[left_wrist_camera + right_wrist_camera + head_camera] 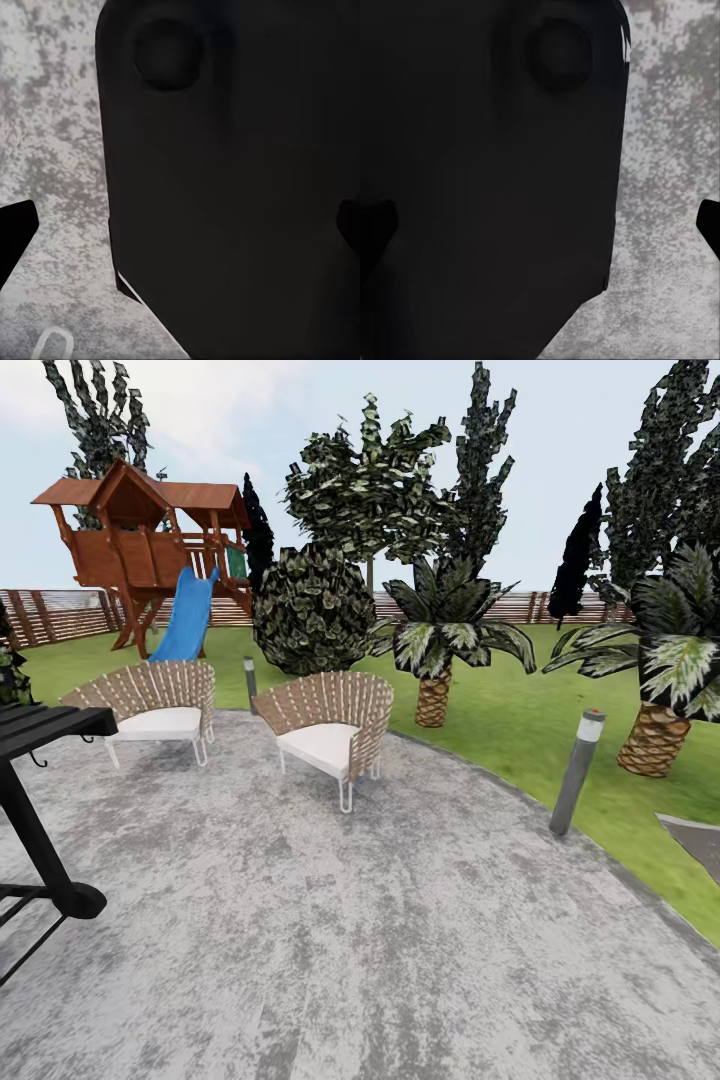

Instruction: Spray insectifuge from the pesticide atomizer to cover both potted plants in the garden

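1. Looking over the garden, taking the nearer wicker chair as the landmark: green lawn beyond and to the right of it, slatted fence far behind.
2. Standing on the grey mottled patio, which carries that chair and spreads in front of it.
3. Behind and to the left of the chair, well apart: a wooden play tower with a blue slide.
4. Just behind the chair, a round leafy bush; to its right, a scaly-trunked palm, then another palm further right (neither a plant to spray).
5. Left of the chair, near it: a second wicker chair; further left and nearer the camera, a black stand.
6. Right of the chair, at the patio edge: a grey bollard lamp.
7. Left gripper and right gripper: fingertips spread wide at the frame edges, clamped on nothing, patio and a dark panel beyond.
8. Whereabouts of the pesticide atomizer and the potted plants: cannot tell from here.
9. Judging by the task alone: probably light and stiff, smooth enough to slip; best taken around the mid-body, nozzle left free.
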